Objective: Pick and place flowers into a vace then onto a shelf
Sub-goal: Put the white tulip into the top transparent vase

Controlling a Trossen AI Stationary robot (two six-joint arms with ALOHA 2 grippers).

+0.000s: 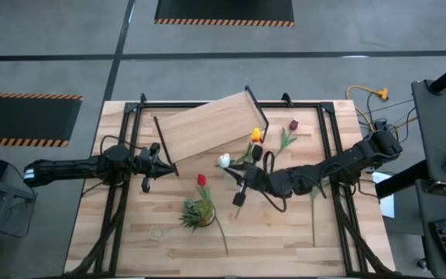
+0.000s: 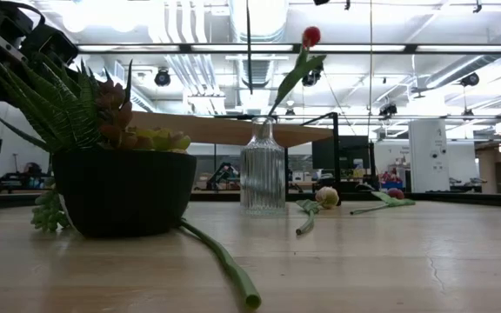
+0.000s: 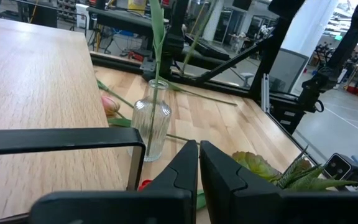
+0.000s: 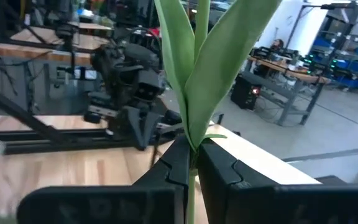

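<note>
My right gripper (image 1: pixel 237 180) is over the table's middle, shut on a green flower stalk (image 4: pixel 194 74) with two long leaves; its head is out of the wrist picture. A white head (image 1: pixel 224 161) shows past its fingertips; whether it belongs to that stalk I cannot tell. The ribbed glass vase (image 2: pixel 263 174) (image 3: pixel 151 121) stands on the table with a red-headed flower (image 2: pixel 310 36) leaning in it. Red (image 1: pixel 201 180), orange-yellow (image 1: pixel 255 135) and maroon (image 1: pixel 293 124) flowers lie flat. The shelf (image 1: pixel 211 124) sits askew at the far middle. My left gripper (image 1: pixel 157 164) is shut beside its end rail (image 3: pixel 61 140). My right gripper pinches the stalk (image 4: pixel 192 146) between its two fingers, just below where the two leaves branch off. The fingers come in level from the table's right, across the stalk. The stalk stands upright, leaves above the fingers, and runs on below them (image 4: pixel 189 199); its lower end is hidden.
A spiky green plant in a dark pot (image 1: pixel 197 213) (image 2: pixel 124 191) stands near the front. The lying red flower's stalk (image 2: pixel 224 265) runs past the pot toward the near edge. A small clear glass (image 1: pixel 156 231) stands near-left. Black frame bars (image 1: pixel 122 194) (image 1: pixel 331 194) cross the table.
</note>
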